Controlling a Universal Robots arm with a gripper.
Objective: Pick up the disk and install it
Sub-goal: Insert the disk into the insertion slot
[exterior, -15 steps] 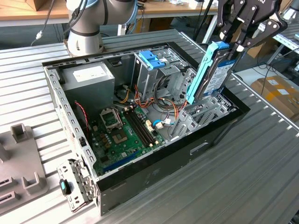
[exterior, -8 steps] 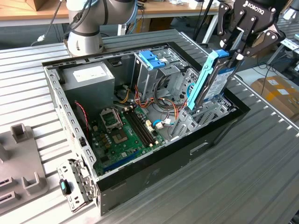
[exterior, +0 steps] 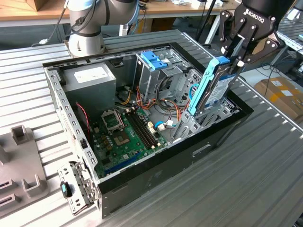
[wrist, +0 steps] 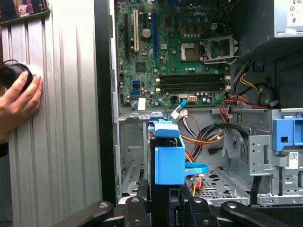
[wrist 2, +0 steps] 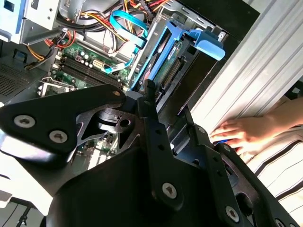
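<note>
Jaws are closed on the upper end of the disk [exterior: 218, 90], one finger pressed to each broad face as seen in the exterior view. The disk is held on edge and tilted, its blue side rail [exterior: 202, 90] turned toward the inside of the computer case [exterior: 203, 152]. Directly beneath the jaws, the disk's lower end is seen down among the grey metal bay brackets [exterior: 189, 124] at the corner of the case, while most of its length stands above the case rim. In the first wrist view the disk [wrist: 169, 163] is seen end-on just ahead of the jaws, lined up with the open bay. In the second wrist view its blue rail and green underside [wrist 2: 166, 66] are seen running away from the jaws into the case. Pick-up is judged done. Installation is judged only part way, as the disk is not seated flush and no cable can be seen joined to it. Farther from the jaws lie the drive cage with its blue bracket [exterior: 154, 59], the motherboard [exterior: 124, 133] and, farthest off, the power supply [exterior: 90, 78]. Outside the case wall, a person's hand [wrist: 20, 100] is noted resting on the ribbed surface [exterior: 265, 179], well clear of the jaws.
</note>
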